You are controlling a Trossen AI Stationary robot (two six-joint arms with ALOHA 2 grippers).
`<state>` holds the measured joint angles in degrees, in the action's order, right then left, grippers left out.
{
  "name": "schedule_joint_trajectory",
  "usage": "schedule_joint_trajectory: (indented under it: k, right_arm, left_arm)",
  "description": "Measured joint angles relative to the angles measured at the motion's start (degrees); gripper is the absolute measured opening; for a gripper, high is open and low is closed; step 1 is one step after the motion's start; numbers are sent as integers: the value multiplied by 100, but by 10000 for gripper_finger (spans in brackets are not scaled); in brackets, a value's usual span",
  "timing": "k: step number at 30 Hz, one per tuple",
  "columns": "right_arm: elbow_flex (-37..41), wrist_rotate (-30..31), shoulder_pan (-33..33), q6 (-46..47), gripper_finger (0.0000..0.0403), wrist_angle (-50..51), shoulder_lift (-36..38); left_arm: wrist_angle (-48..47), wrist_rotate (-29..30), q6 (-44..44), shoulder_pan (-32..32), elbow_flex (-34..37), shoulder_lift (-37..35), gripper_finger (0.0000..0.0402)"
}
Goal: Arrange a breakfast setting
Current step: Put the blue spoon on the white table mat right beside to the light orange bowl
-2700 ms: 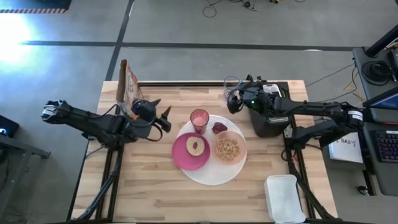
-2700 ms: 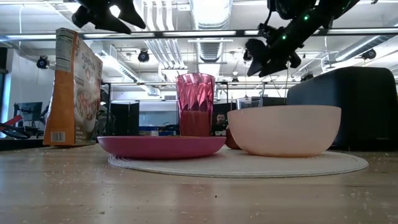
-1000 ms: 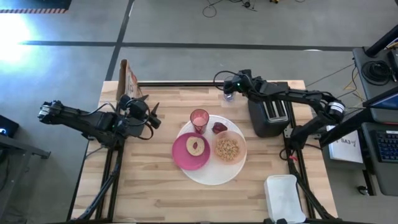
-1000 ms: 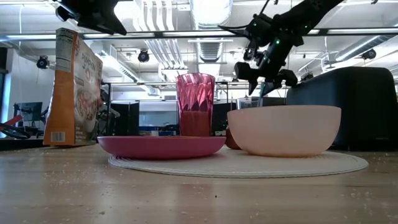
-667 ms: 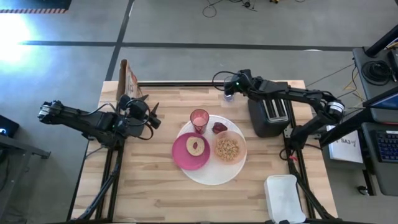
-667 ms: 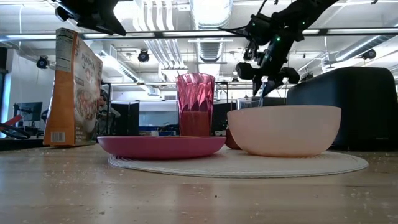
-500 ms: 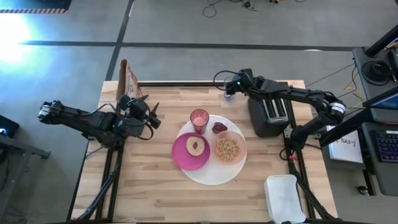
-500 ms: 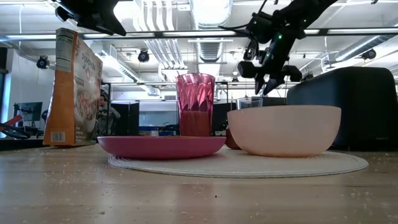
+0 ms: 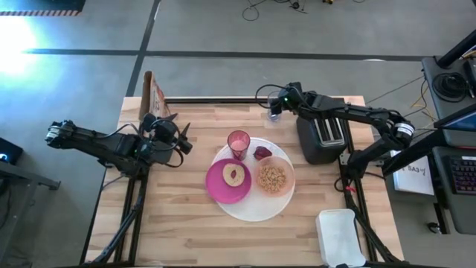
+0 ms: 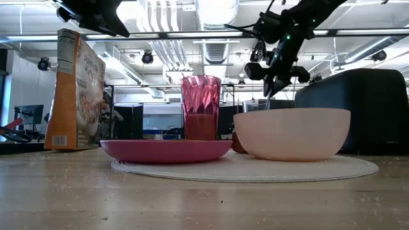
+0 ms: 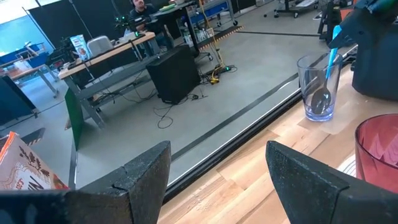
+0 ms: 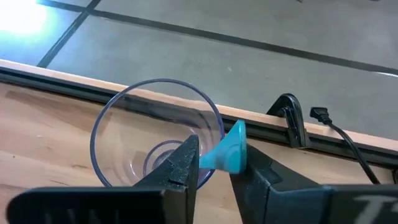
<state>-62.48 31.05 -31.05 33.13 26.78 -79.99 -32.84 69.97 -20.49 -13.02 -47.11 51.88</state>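
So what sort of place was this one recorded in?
Probably a robotics lab or workshop, not a kitchen: a bare concrete floor with loose cables, exposed ceiling ducts, and office desks beyond the wooden table.

Dark jointed arms; matte black textured jaws.

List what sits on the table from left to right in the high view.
Cereal box → magenta plate → cup → bowl → toaster → white tub.
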Motion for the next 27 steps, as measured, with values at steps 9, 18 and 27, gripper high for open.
schedule_joint_trajectory:
  k: [9,18,27]
  right_arm:
    - [2,-70,0,-356,27,4,4]
    - [-2,-540,2,-483,9,-41,26]
    - [-2,-544,2,-466,9,-17,26]
  left_arm:
    - [-24,-2,0,0,2,0,246]
    - [-26,-2,2,0,0,12,246]
    - [-120,-9,4,0,2,90,246]
